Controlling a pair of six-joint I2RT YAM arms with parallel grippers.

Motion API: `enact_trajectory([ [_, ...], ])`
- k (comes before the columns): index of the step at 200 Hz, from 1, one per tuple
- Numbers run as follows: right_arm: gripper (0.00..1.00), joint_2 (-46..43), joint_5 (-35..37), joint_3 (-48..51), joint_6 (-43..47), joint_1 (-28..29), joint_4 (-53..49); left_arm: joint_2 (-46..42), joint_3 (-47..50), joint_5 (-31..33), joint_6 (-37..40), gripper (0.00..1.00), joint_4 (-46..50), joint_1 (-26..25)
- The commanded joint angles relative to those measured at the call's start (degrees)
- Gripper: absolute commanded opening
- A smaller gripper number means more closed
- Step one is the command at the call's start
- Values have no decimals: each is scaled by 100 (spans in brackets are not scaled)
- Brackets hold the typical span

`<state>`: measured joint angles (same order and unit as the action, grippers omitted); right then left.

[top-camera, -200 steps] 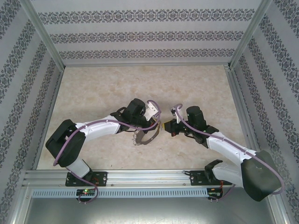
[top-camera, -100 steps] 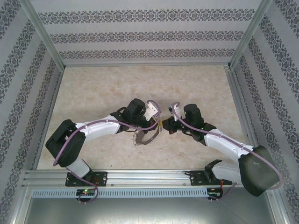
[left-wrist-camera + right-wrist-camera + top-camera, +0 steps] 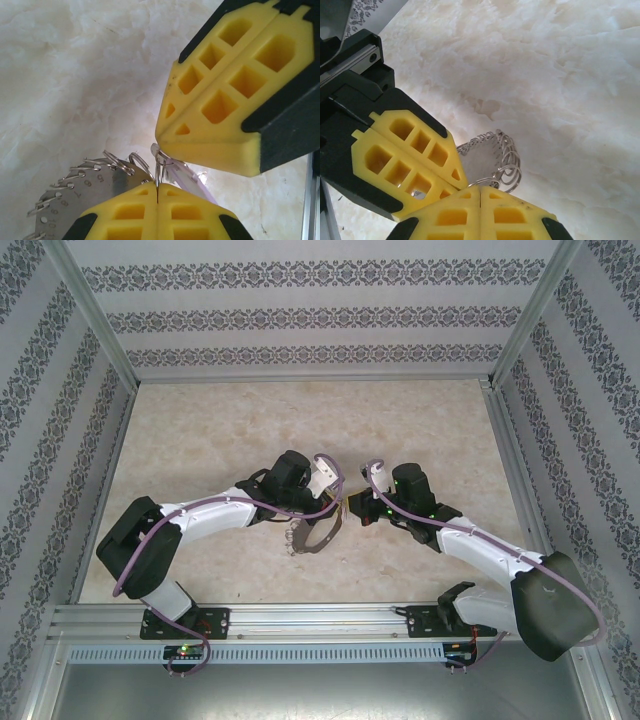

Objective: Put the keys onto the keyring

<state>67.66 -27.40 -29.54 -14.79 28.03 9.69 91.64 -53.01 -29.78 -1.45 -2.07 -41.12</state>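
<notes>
Above mid-table, left fingers (image 3: 125, 220) pinch the keyring (image 3: 75, 192); right fingers (image 3: 220, 105), tip-to-tip with them, pinch the key (image 3: 187, 179).

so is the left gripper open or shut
Shut: the left gripper's yellow fingers meet at one seam, clamping a thin silvery wire on the grey metal keyring.

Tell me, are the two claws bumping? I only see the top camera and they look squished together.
Observer: Not quite. In the left wrist view the right gripper, shut, faces the left gripper tip to tip, a small gap between.
Operator: What's the left one holding?
Observer: Its fingers pinch a thin wire loop on the keyring.
Operator: Where's the key?
Observer: A pale lilac piece, probably the key, sits right at the right gripper's tip; gripped or not, I can't tell.
</notes>
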Motion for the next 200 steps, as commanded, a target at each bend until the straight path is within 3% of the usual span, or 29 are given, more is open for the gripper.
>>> enact_trajectory([
  [1,0,80,333,57,32,-7,121,-273,-126,-253,68,0,-177,12],
  [106,0,195,-227,319,-232,-95,196,-402,1,-1,-13,0,-444,9],
  [144,0,242,-900,309,-303,-120,252,-407,19,25,-23,0,-488,16],
  [157,21,178,-1085,338,-393,-226,260,-403,28,30,-13,0,-489,17],
  [200,27,-476,-1526,563,-764,-985,508,-402,37,7,5,0,-519,13],
])
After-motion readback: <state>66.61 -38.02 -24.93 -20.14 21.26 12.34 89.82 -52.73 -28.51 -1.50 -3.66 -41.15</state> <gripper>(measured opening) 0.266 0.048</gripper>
